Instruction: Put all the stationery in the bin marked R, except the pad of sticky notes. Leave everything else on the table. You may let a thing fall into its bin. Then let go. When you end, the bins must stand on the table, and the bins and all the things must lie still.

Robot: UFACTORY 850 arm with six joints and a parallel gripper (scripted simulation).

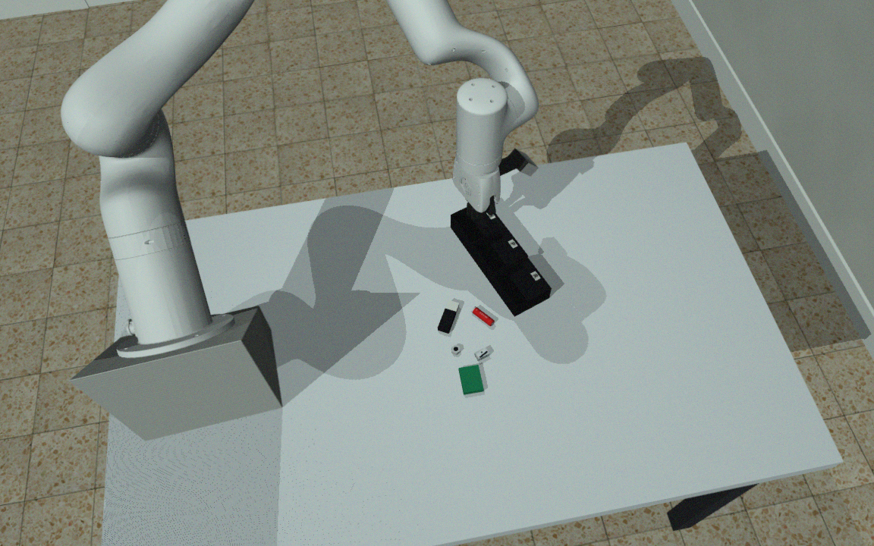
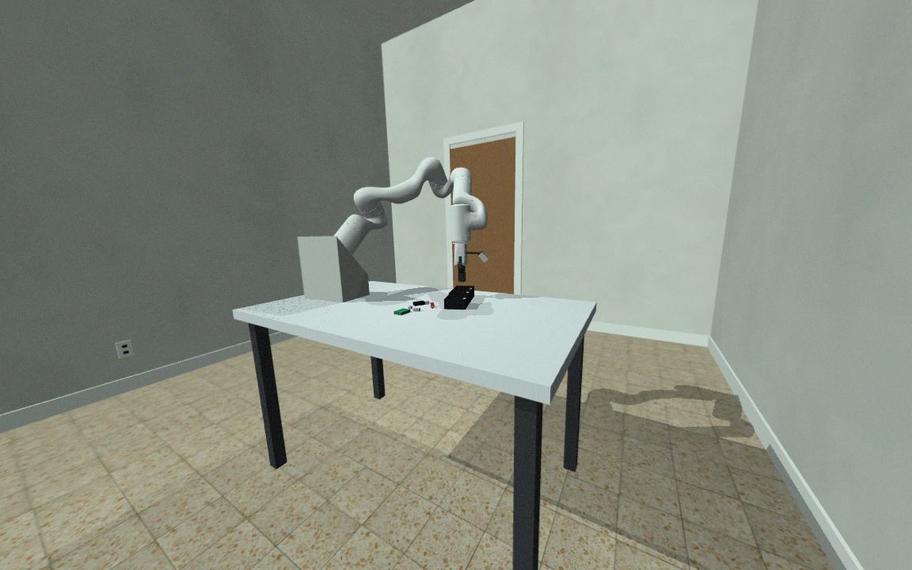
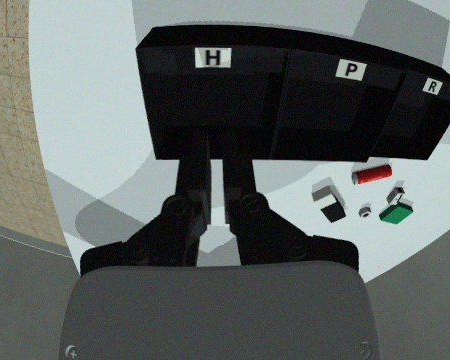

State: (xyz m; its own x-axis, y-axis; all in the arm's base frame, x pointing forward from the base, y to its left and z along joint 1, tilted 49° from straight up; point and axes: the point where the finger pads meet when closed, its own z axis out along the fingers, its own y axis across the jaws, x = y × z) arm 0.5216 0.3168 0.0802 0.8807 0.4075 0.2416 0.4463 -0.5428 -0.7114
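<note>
A black row of three bins [image 1: 527, 301] [image 2: 458, 300] [image 3: 319, 140] marked H, P and R stands on the white table [image 1: 630, 380]. My gripper [image 1: 484, 207] [image 2: 461, 272] [image 3: 216, 150] is partly open with nothing seen between the fingers, just above the H end of the row. Near the R end lie a black and white block [image 1: 449, 318] [image 3: 329, 202], a red cylinder [image 1: 482, 315] [image 3: 372, 174] [image 2: 432, 305], a small white ring [image 1: 456, 349] [image 3: 365, 211], a small grey clip-like piece [image 1: 482, 353] [image 3: 395, 194] and a green pad [image 1: 471, 378] [image 3: 396, 214] [image 2: 400, 311]. The bins' insides are too dark to see.
The arm's grey base block [image 1: 182, 380] [image 2: 328, 269] stands on the table's left end. The table's edges are far from the small things, but the rear edge is close to the bins.
</note>
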